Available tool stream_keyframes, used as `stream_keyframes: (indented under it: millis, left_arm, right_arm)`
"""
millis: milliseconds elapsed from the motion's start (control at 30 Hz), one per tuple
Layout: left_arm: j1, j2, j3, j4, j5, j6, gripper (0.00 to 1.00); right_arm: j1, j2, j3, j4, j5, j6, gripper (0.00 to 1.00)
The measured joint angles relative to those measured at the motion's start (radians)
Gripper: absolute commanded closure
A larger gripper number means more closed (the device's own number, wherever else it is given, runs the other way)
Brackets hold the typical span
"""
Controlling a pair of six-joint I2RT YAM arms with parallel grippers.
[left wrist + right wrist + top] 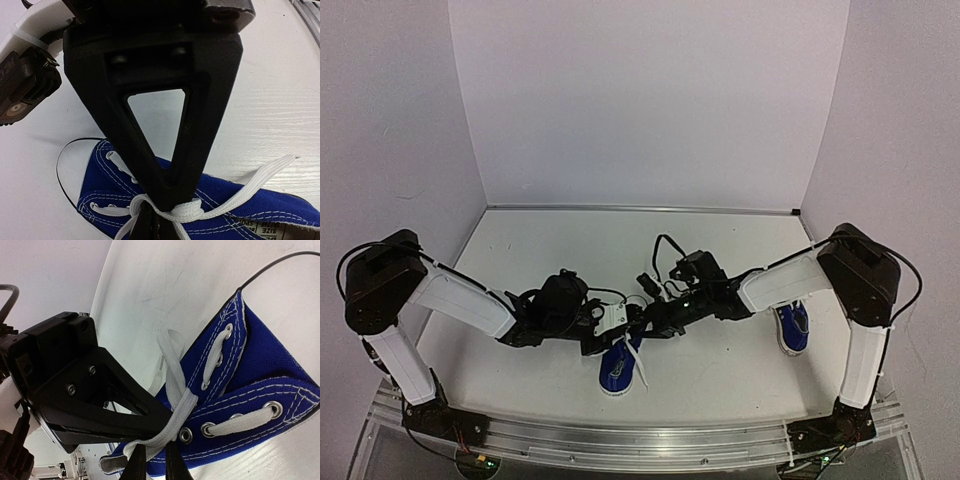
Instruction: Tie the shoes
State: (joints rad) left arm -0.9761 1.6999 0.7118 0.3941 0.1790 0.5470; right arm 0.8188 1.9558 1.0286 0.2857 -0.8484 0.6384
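Note:
One blue sneaker point(618, 372) lies at the near middle of the table, its white laces point(250, 185) crossed in a knot over the tongue. My left gripper point(595, 338) and right gripper point(642, 325) meet tip to tip right above it. In the left wrist view my left gripper point(155, 222) is shut at the knot on the shoe point(115, 185), facing the right gripper's black triangular fingers point(200, 125). In the right wrist view my right gripper point(155, 462) is narrowly closed on the lace point(172, 375) over the shoe point(260, 365). The second sneaker point(792, 328) lies under the right arm.
A thin black cable point(57, 170) curves round the shoe's toe on the white table and also shows in the right wrist view point(280, 260). White walls point(650, 100) enclose the back and sides. An aluminium rail point(640, 440) runs along the near edge.

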Motion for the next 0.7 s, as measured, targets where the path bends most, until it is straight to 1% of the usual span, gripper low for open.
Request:
stream_keyframes:
  millis: [200,300,367,433,700]
  left_arm:
    - [0.001,0.005,-0.006,0.001,-0.004,-0.015,1.00]
    - [0.001,0.005,-0.008,0.002,-0.008,-0.024,1.00]
    - [0.001,0.005,-0.012,0.010,-0.008,-0.028,1.00]
    - [0.001,0.005,-0.016,0.018,-0.008,-0.032,1.00]
    - [0.001,0.005,-0.021,0.032,-0.007,-0.050,1.00]
  right_arm:
    - [-0.001,0.026,-0.021,0.082,-0.019,0.056,0.86]
    - [-0.002,0.036,-0.027,0.113,-0.026,0.074,0.88]
    - [-0.003,0.038,-0.030,0.124,-0.029,0.084,0.92]
    - [-0.004,0.039,-0.033,0.132,-0.028,0.091,1.00]
    - [-0.011,0.037,-0.055,0.158,-0.020,0.111,1.00]
